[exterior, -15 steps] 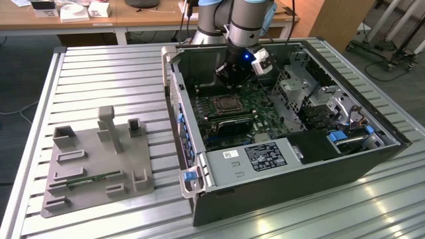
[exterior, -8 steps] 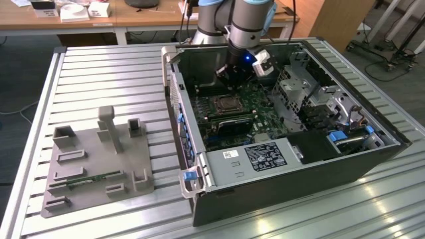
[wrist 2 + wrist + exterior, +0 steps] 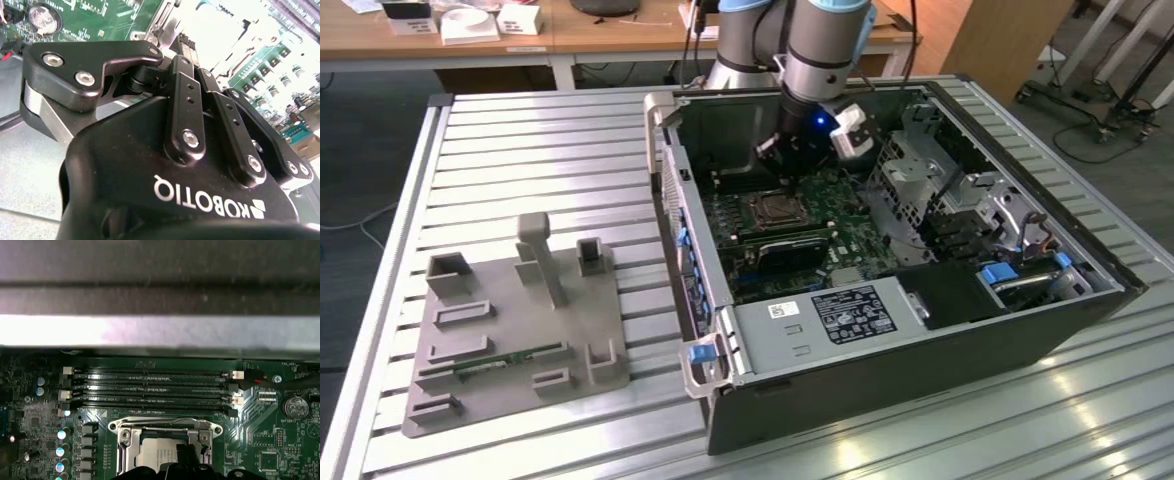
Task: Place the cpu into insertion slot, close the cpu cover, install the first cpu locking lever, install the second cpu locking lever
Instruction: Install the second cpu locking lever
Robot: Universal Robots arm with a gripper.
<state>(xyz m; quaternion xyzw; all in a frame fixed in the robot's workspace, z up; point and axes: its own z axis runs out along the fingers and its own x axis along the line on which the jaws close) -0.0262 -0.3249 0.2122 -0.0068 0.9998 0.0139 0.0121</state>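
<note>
Gripper (image 3: 790, 150): hangs inside the open computer case (image 3: 1067, 310), just above the insertion slot (image 3: 778, 210); it holds nothing and its jaws are shut.
Cpu (image 3: 159, 456): pale grey square, seems to lie in the insertion slot, below the memory slots (image 3: 152, 390).
Cpu cover (image 3: 165, 429): thin shiny metal frame around the chip.
Handling: I judge the chip light, stiff, smooth and fragile; take it by the edges only.
Motherboard (image 3: 270, 445): green, flat, densely populated.
</note>
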